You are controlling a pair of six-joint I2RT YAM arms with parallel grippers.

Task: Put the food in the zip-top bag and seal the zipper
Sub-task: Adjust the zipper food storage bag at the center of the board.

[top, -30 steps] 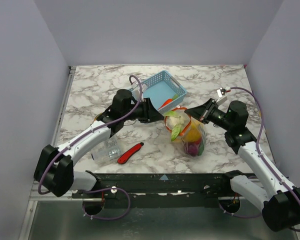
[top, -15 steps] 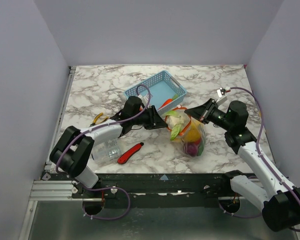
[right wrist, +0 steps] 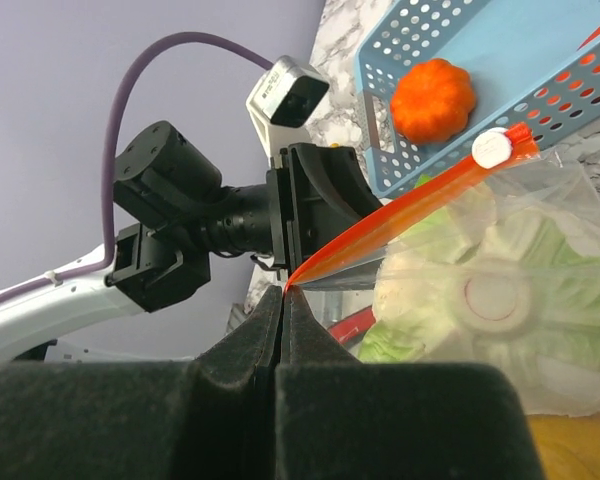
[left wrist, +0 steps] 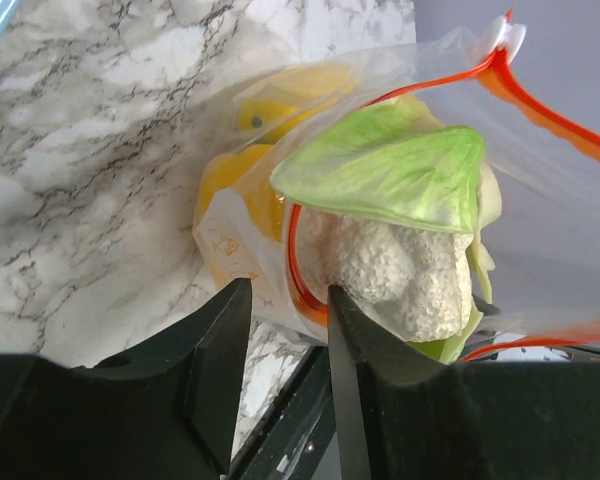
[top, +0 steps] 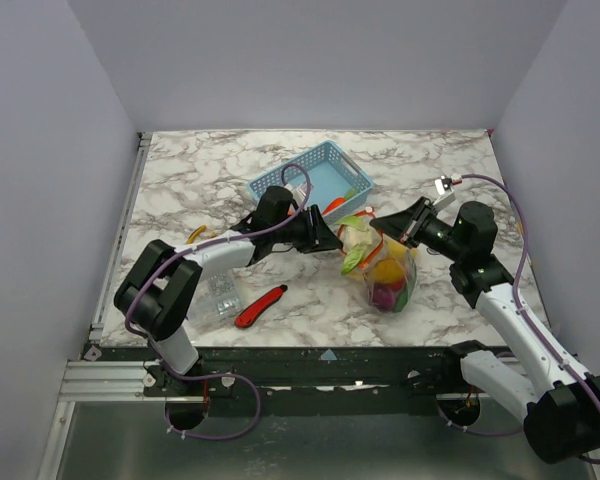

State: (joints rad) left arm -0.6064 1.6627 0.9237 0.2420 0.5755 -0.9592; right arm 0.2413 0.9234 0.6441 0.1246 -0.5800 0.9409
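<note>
Top camera high behind, facing down, wrist cameras close, sharing zip-top bag (top: 385, 272)

Bright, flat, even light, just faint soft shadows under the arms on the table (top: 180, 170). Top view's crisp. In the wrist views the left gripper (left wrist: 285, 292) and right gripper (right wrist: 283, 292) are dark, blurry blobs along the bottom; zip-top bag (left wrist: 550, 200) shows mild sheen.

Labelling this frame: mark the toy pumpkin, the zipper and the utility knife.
toy pumpkin (right wrist: 435, 103), right wrist view, middle of its orange body.
zipper (right wrist: 400, 215), right wrist view, midway along the strip.
utility knife (top: 261, 306), top external view, red handle.
</note>
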